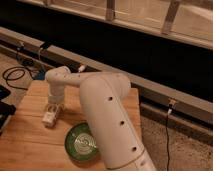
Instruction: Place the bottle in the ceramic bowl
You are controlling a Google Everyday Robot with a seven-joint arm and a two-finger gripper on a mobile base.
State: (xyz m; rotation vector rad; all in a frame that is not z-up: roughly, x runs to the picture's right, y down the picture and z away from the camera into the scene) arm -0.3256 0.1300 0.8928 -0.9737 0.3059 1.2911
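The bottle (49, 117), small and whitish, is on the left part of the wooden table (30, 142), tilted with its lower end toward the front left. My gripper (53, 107) is right over the bottle's upper end and touches or nearly touches it. The white arm reaches to it from the lower right. The ceramic bowl (80, 143), green and glossy with a dark rim, sits on the table in front of and to the right of the bottle. My arm covers the bowl's right side.
A dark object (4, 112) stands at the table's left edge. Black cables (17, 75) lie on the floor behind the table. A low metal rail (165, 97) and a dark wall run behind.
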